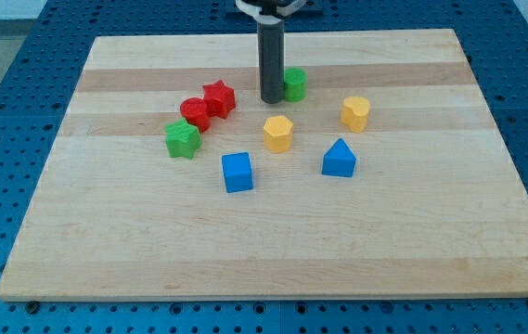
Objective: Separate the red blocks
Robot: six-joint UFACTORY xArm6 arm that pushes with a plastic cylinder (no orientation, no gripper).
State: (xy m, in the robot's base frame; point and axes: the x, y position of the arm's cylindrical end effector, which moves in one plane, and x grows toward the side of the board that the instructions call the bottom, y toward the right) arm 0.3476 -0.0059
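A red star block (219, 97) and a red round block (195, 112) sit touching each other left of the board's middle. My tip (272, 99) rests on the board to the right of the red star, a short gap away. It stands right beside a green round block (294, 83), which is partly hidden by the rod. A green star block (182, 139) touches the red round block from the lower left.
A yellow hexagonal block (278, 133) lies below my tip, and another yellow block (355, 112) lies at the right. A blue cube (238, 172) and a blue pointed block (339, 159) lie lower down. All rest on the wooden board (106, 241).
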